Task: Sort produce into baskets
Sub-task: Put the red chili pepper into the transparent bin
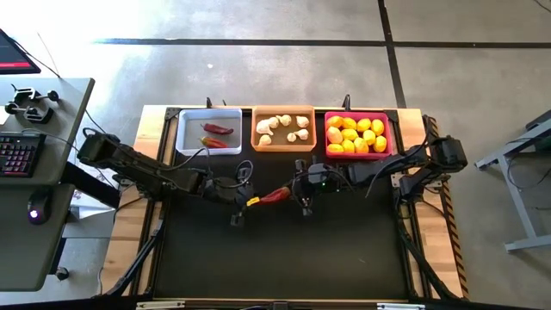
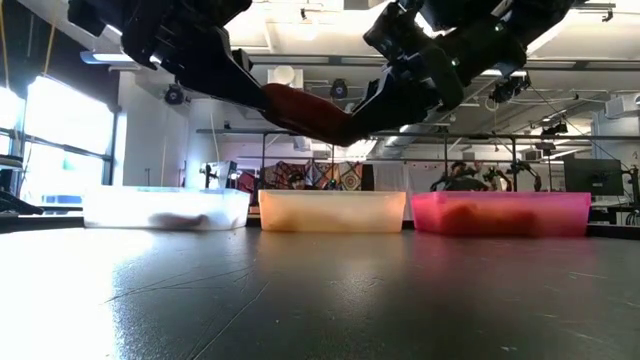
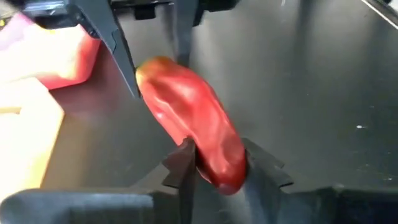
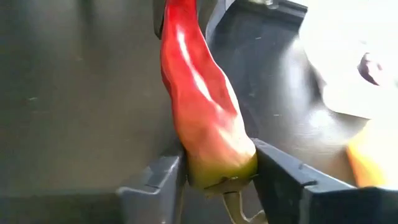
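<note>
Sorting looks nearly finished, judging by the bins; lemons [image 1: 355, 135] fill the pink basket [image 1: 395, 145], garlic bulbs [image 1: 285, 128] lie in the orange basket [image 1: 257, 143], two chilies [image 1: 215, 135] sit in the white basket [image 1: 184, 145]; no loose produce shows on the table [image 1: 284, 258]. One last chili [image 1: 275, 195] hangs above the mat between both arms; the left gripper [image 3: 219, 167] pinches its tip, the right gripper [image 4: 219, 169] brackets its stem end, fingers against it; what remains is carrying it to the white basket.

Keyboard [image 1: 17, 153] and mouse [image 1: 34, 213] on grey desk [image 1: 52, 250] left of table [image 1: 284, 258].
</note>
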